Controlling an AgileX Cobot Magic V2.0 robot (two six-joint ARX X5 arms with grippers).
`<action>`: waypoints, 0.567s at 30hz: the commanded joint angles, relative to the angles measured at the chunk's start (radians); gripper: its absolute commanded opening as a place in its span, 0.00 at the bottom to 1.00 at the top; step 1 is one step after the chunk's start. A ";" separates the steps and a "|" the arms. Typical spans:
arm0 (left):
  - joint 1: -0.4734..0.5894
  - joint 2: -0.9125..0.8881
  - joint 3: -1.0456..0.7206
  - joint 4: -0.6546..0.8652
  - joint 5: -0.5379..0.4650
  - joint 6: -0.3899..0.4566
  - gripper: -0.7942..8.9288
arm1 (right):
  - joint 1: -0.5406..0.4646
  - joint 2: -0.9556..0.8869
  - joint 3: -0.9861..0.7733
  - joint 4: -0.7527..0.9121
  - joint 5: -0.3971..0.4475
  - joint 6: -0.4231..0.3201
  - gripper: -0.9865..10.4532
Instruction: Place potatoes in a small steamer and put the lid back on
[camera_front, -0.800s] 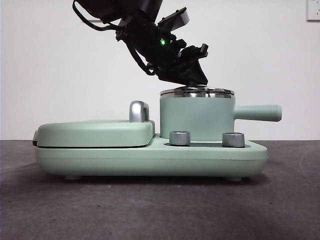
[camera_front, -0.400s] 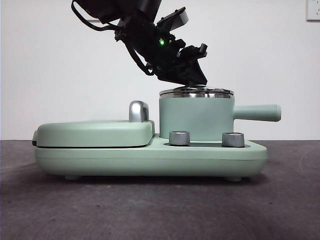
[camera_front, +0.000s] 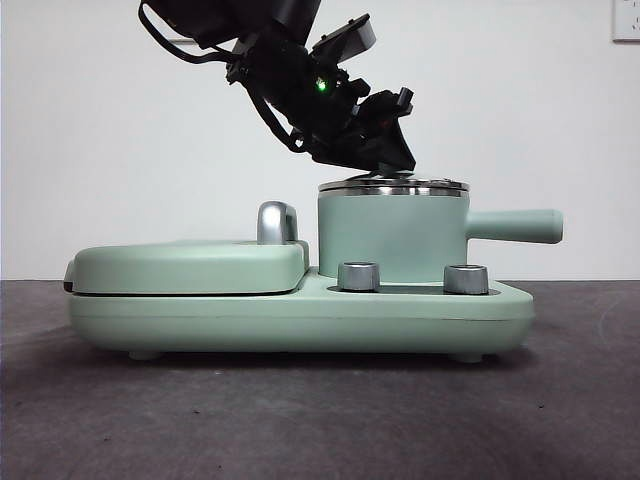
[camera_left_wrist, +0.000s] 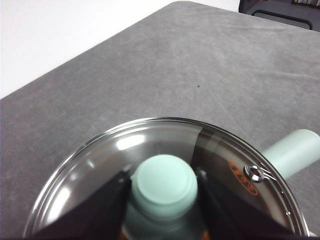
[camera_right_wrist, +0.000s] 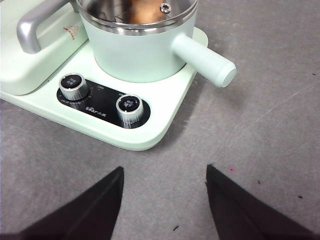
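The mint-green small steamer (camera_front: 390, 235) stands on the right half of the cooker base, its straight side handle (camera_front: 515, 225) pointing right. The glass lid (camera_front: 393, 186) lies flat on its steel rim. My left gripper (camera_front: 390, 165) reaches down from the upper left. In the left wrist view its jaws stand loose around the lid's (camera_left_wrist: 150, 145) mint knob (camera_left_wrist: 163, 180). An orange-brown potato (camera_right_wrist: 135, 10) shows dimly through the glass inside the steamer (camera_right_wrist: 140, 50). My right gripper (camera_right_wrist: 165, 200) hangs open over the grey table in front of the cooker, holding nothing.
The flat mint griddle cover (camera_front: 190, 265) with its chrome handle (camera_front: 277, 222) fills the left half of the base (camera_front: 300, 315). Two steel dials (camera_front: 360, 276) (camera_front: 466, 279) sit in front of the steamer. Dark grey table surface lies all around.
The left arm has barely moved, and the steamer with its lid has shifted a touch left. The lid stays on the rim.
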 joint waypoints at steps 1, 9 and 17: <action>-0.003 0.002 0.001 -0.016 0.003 -0.012 0.44 | 0.005 0.004 0.005 0.010 0.000 0.006 0.31; 0.012 -0.132 0.002 -0.131 0.002 -0.026 0.44 | 0.005 0.003 0.005 0.010 -0.002 0.006 0.31; 0.075 -0.335 0.000 -0.440 0.062 -0.131 0.43 | 0.005 0.004 0.005 0.026 -0.037 0.004 0.33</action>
